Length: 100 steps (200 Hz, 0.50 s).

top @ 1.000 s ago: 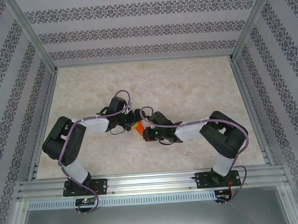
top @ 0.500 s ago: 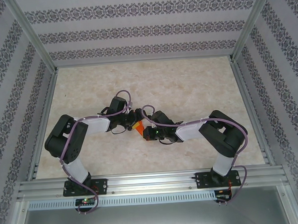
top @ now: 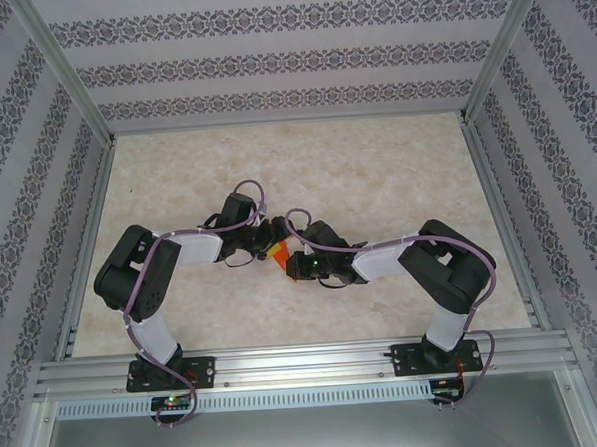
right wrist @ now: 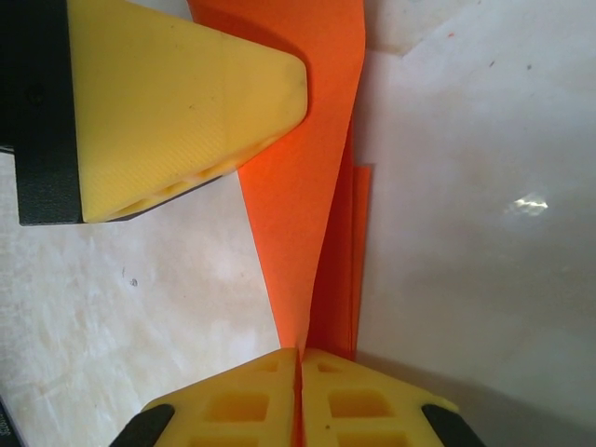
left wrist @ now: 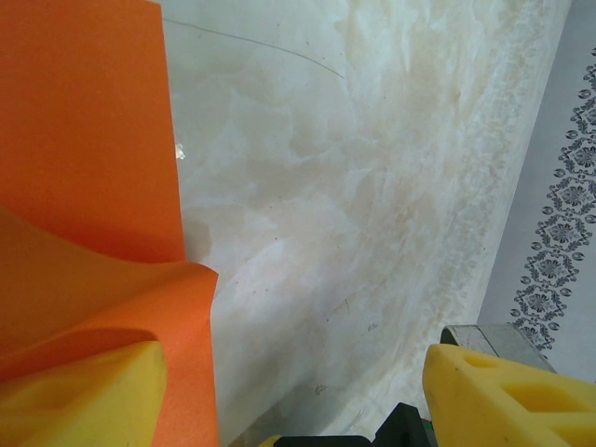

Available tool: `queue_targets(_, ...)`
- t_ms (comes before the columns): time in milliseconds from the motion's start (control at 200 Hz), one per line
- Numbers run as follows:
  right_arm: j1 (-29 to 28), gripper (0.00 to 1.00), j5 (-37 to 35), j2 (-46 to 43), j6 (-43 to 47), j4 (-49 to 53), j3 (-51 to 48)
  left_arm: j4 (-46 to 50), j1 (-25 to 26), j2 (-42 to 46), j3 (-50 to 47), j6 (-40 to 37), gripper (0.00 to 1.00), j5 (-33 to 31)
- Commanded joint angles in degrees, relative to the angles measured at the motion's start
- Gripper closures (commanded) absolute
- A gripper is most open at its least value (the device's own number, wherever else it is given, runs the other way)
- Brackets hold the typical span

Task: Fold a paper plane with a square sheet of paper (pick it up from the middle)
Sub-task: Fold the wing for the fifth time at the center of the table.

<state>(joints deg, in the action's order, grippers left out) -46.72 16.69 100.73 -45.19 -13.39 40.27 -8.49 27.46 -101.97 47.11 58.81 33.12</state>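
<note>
Left arm (top: 141, 282): the elbow has crept a little inward over the last second. Wrists and paper (top: 276, 253) have not shifted; both tips meet mid-table.

Right pincer (right wrist: 300, 358): pads pressed together, pinching the paper's lower edge, which shows as a thin orange line in the seam. Just past the tips the paper runs on as a narrow, tapering strip. Stacked layer edges show on one side, so it is already folded at least once.

Left pincer (left wrist: 293, 400): spread wide, gripping nothing. One finger (left wrist: 84, 391) sits over a curled flap of paper; the other is well apart, over bare table (left wrist: 372, 186). In the right wrist view a left tip lies against the strip, beyond the right tips.

Farther off: marbled table top, then patterned wall (left wrist: 559, 214).

Progress, as a judgement: mid-fold. First creases are in, but no pointed nose or wings can be made out. The number of folds done cannot be told. Most of the shaping looks still to come.
</note>
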Motion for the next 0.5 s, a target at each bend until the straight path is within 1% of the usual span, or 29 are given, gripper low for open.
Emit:
queue_targets(0,-0.1,0.92,1.9,-0.7,-1.0,4.2,-2.6,2.8,-0.9,-1.6,1.0,-2.2,0.26,-2.6)
queue_targets(155,0.0,0.94,2.1,-0.9,-1.7,6.3,-2.6,3.6,-0.9,-1.8,0.8,-2.6,0.26,-2.9)
queue_targets(245,-0.1,0.89,2.0,-0.9,-2.2,5.7,-2.9,3.7,-0.9,-1.9,0.8,-2.6,0.26,-3.1)
queue_targets(385,0.0,0.87,1.6,-2.9,-2.8,6.2,-3.0,4.2,-0.9,-1.8,0.8,-2.9,0.27,-3.0)
queue_targets(495,0.1,0.88,1.3,-4.0,-2.3,7.5,-3.1,4.3,-0.9,-1.9,1.0,-3.1,0.27,-2.9)
